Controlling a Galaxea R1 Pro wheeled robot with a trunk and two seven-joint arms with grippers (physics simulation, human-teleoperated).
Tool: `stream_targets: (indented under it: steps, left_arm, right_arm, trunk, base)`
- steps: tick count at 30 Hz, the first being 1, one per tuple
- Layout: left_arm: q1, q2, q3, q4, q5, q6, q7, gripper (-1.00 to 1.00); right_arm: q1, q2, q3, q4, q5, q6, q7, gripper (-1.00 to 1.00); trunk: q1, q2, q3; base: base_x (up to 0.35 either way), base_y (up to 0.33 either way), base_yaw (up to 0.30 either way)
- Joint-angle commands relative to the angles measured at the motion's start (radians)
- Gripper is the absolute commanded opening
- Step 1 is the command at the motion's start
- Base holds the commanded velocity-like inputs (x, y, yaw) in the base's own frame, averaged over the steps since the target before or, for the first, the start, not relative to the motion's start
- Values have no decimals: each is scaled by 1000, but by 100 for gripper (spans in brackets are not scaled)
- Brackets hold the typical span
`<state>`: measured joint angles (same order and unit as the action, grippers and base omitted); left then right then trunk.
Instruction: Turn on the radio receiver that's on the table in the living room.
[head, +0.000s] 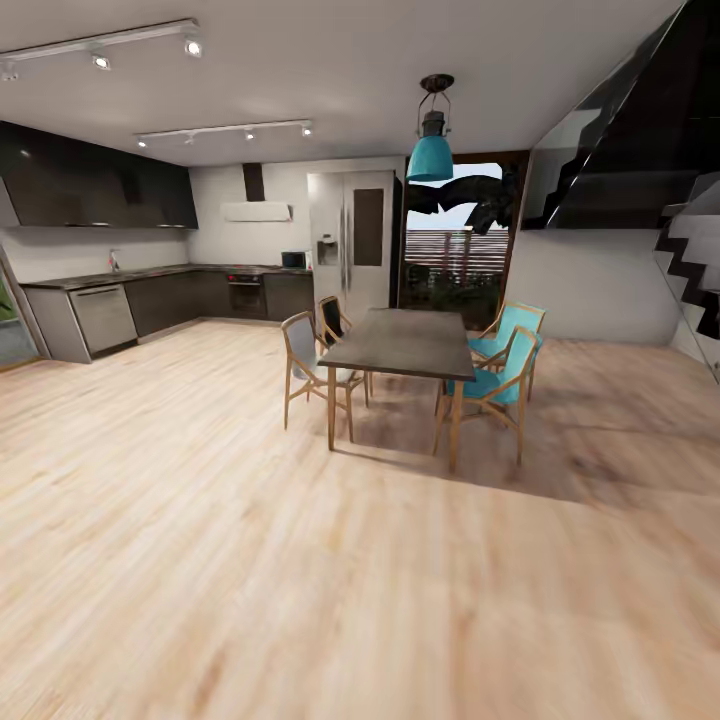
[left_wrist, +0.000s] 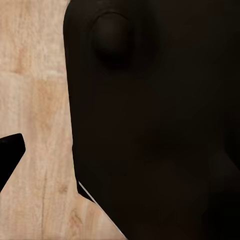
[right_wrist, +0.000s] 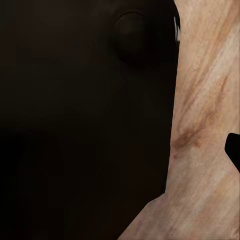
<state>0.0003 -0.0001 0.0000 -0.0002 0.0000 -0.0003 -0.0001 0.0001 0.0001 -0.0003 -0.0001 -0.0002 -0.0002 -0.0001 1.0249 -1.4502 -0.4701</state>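
Floor: wood floor (head: 300, 580) lies nearest us, bare planks.
Ahead: we face a dining table (head: 405, 342) with chairs (head: 498, 385), kitchen cabinets (head: 170, 300) behind.
Radio receiver: somewhere beyond what we see.
Tools: we cannot tell whether they are open or closed.
Progress: we judge nothing done; finding the living room remains.

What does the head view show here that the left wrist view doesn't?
Head view alone: a kitchen-dining area, with a dark dining table flanked by wooden chairs, two of them teal, a teal pendant lamp, dark cabinets, a refrigerator and a staircase at the side. No radio receiver or low coffee table appears there.

Left wrist view alone: a large dark body of the robot close to the camera; the hand's state cannot be told.

Both: the light wood floor.
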Motion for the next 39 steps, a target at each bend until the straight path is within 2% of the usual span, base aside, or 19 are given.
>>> stream_targets:
  steps: [1, 10, 13, 24, 27, 28, 29, 30, 32, 33, 34, 36, 37, 38, 39]
  left_arm:
    - [6, -6, -1, -2, 0, -3, -1, 100]
    - [23, -56, -2, -2, 2, -4, -1, 100]
    - [23, -72, -2, -1, 2, -4, -1, 100]
    - [23, -74, 0, -1, 2, -3, -2, 100]
    - [23, -88, -1, -1, 2, -4, -2, 100]
    - [23, -102, -2, -2, 2, -5, -2, 100]
    - [23, -108, -6, -6, 2, -15, -2, 100]
    - [23, -108, -6, -10, 2, -21, -2, 100]
    - [23, -98, -5, -132, 2, -43, 6, 100]
    - [23, -91, -5, -179, 2, -44, 7, 100]
    - [23, -79, -3, -262, 2, -32, 14, 100]
    - [21, -72, -2, -355, 2, 2, 34, 100]
    - [20, -68, -2, -460, 2, 65, 67, 100]
    - [19, -68, -2, -496, 2, 91, 79, 100]
    - [17, -67, -2, -569, 2, 145, 101, 100]
  right_arm:
    - [-6, 6, -3, -6, -1, -2, -1, 100]
    - [-50, 55, -1, -14, 0, -3, -1, 100]
    - [-51, 55, -1, -14, 0, -3, -1, 100]
    - [-52, 55, -4, -14, -1, -4, -1, 100]
    - [-52, 51, -1, -25, 1, -5, -1, 100]
    - [-52, 47, 0, -59, 1, -5, -1, 100]
    - [-52, 38, 0, -110, 2, -5, -1, 100]
    - [-52, 33, 0, -120, 2, -5, -1, 100]
    - [-57, -16, -2, -204, 2, -5, -1, 100]
    - [-59, -29, -3, -242, 2, -4, -1, 100]
    - [-61, -54, -4, -319, 2, 1, -1, 100]
    - [-62, -83, -5, -391, 0, 5, -1, 100]
    - [-64, -115, -7, -453, -2, 7, -1, 100]
    - [-65, -126, -8, -471, -3, 7, -1, 100]
    - [-66, -145, -10, -501, -5, 6, -1, 100]
  trunk:
    - [0, 0, 0]
    - [0, 0, 0]
    - [0, 0, 0]
    - [0, 0, 0]
    - [0, 0, 0]
    - [0, 0, 0]
    - [0, 0, 0]
    - [0, 0, 0]
    - [0, 0, 0]
    - [0, 0, 0]
    - [0, 0, 0]
    - [0, 0, 0]
    - [0, 0, 0]
    - [0, 0, 0]
    - [0, 0, 0]
  base:
    - [0, 0, 0]
    - [0, 0, 0]
    - [0, 0, 0]
    - [0, 0, 0]
    - [0, 0, 0]
    - [0, 0, 0]
    - [0, 0, 0]
    - [0, 0, 0]
    - [0, 0, 0]
    - [0, 0, 0]
    - [0, 0, 0]
    - [0, 0, 0]
    - [0, 0, 0]
    - [0, 0, 0]
    - [0, 0, 0]
